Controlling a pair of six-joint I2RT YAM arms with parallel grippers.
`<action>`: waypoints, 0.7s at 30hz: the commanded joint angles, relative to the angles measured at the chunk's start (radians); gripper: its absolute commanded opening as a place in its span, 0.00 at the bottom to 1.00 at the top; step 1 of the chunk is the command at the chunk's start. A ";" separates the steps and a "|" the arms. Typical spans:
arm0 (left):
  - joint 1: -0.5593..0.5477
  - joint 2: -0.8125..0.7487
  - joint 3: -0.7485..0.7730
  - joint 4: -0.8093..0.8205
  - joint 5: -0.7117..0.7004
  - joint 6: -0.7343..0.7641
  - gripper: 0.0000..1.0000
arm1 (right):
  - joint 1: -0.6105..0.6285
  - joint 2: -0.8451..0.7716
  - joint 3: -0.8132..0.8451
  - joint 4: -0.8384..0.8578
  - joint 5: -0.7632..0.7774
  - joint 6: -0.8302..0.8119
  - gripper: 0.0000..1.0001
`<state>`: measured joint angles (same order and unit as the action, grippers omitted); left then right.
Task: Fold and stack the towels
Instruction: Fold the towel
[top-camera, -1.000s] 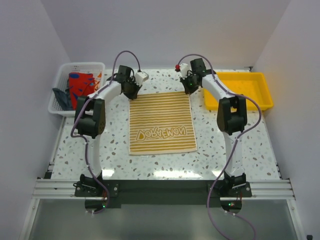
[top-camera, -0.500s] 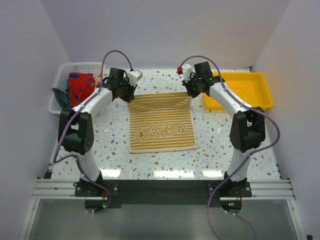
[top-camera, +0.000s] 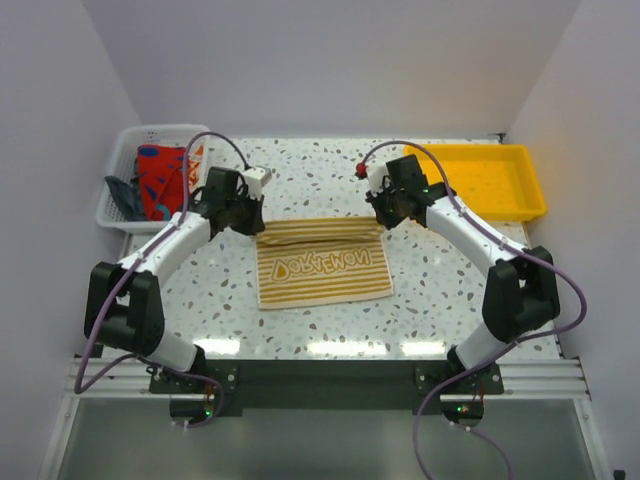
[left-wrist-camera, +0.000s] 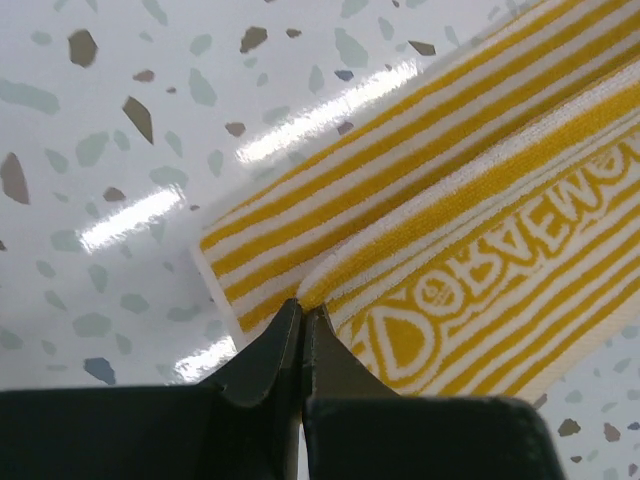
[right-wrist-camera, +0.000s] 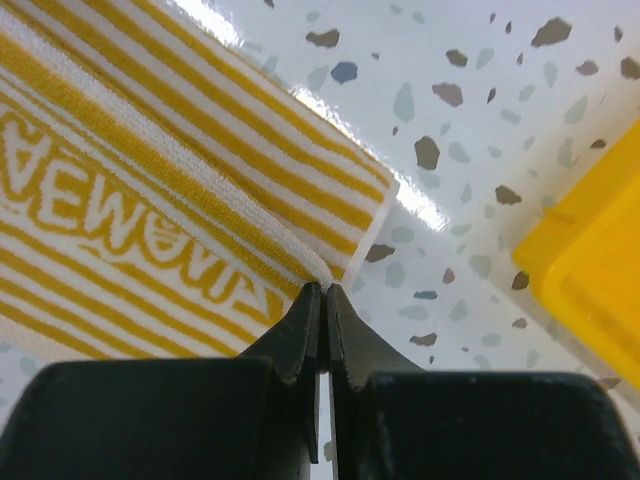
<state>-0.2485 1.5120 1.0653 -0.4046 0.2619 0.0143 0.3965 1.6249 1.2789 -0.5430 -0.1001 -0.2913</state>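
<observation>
With the left gripper and right gripper clamped on the striped towel's far corners, its first fold looks half done, and other towels wait in the basket.

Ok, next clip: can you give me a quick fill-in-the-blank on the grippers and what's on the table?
1. The left gripper and right gripper are each ____ on a far corner of the striped towel.
2. The tray on the right side is ____ in colour.
3. The white mesh basket sits far out on the ____ side.

Missing words: shut; yellow; left.
</observation>
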 joint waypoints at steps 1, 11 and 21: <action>-0.014 -0.052 -0.076 -0.008 -0.041 -0.079 0.00 | -0.015 -0.098 -0.071 -0.020 0.115 0.089 0.00; -0.037 -0.142 -0.188 -0.028 -0.024 -0.200 0.00 | -0.015 -0.155 -0.208 -0.002 0.137 0.228 0.00; -0.037 -0.194 -0.248 -0.077 -0.035 -0.261 0.00 | -0.013 -0.183 -0.263 0.026 0.103 0.317 0.00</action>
<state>-0.3016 1.3590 0.8421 -0.4156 0.2939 -0.2138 0.4004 1.4952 1.0309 -0.5156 -0.0761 -0.0105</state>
